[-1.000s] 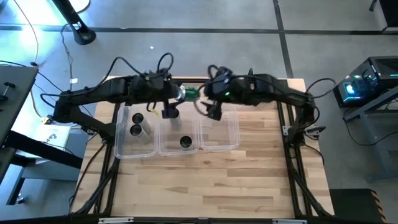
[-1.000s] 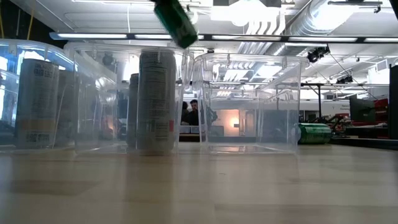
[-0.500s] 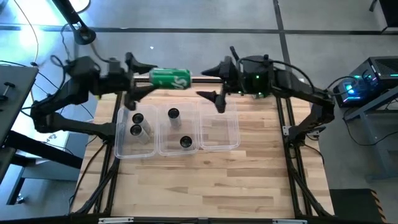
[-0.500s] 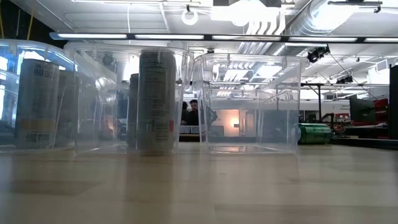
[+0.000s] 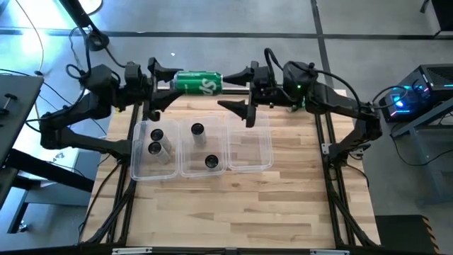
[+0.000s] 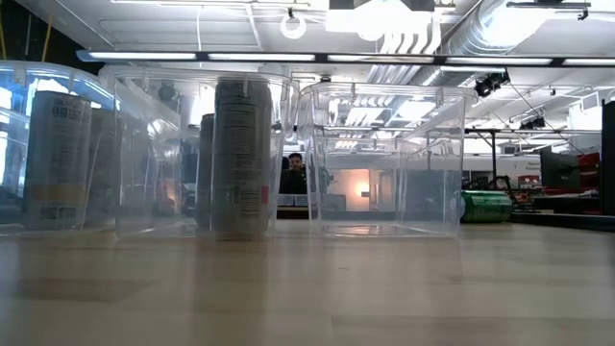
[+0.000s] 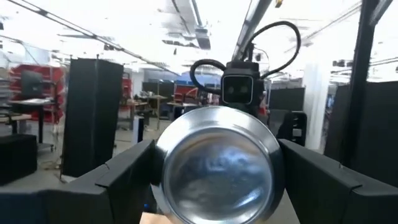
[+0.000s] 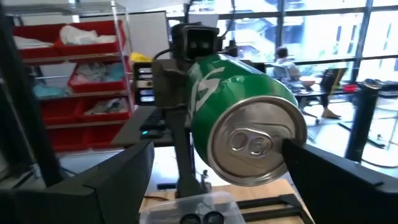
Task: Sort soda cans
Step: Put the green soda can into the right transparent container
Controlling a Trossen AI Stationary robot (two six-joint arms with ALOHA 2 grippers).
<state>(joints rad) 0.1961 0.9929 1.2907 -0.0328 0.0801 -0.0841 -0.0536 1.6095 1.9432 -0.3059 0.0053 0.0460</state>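
Note:
A green soda can (image 5: 198, 83) lies level in the air above the far rims of the tubs, between my two grippers. My left gripper (image 5: 173, 83) is shut on its silver-bottomed end (image 7: 217, 168). My right gripper (image 5: 231, 89) is open, its fingers standing on either side of the can's tab end (image 8: 255, 146); whether one touches, I cannot tell. Two cans (image 5: 156, 141) stand upright in the left tub and two (image 5: 204, 145) in the middle tub. Another green can (image 6: 487, 206) lies on its side on the table. My left gripper pinches the can's round wall near its bottom end (image 7: 163, 163) between its two fingers (image 7: 124, 177). The fingers come level from the table's left and lie along the can, one on its far side and one on its near side. The can lies level, lifted clear of the tubs.
Three clear plastic tubs stand side by side near the table's far edge: left (image 5: 136, 161), middle (image 5: 185, 167), right (image 5: 249, 150); the right one holds nothing. The bare wooden tabletop (image 5: 226, 212) stretches toward the near edge. A person (image 6: 295, 165) shows far off in the room.
Both grippers have risen and tipped from pointing down to level. The green can has gone with them, up and toward the table's far edge, turning from tilted to level and leaving the low view. My left arm has drawn back toward the table's left.

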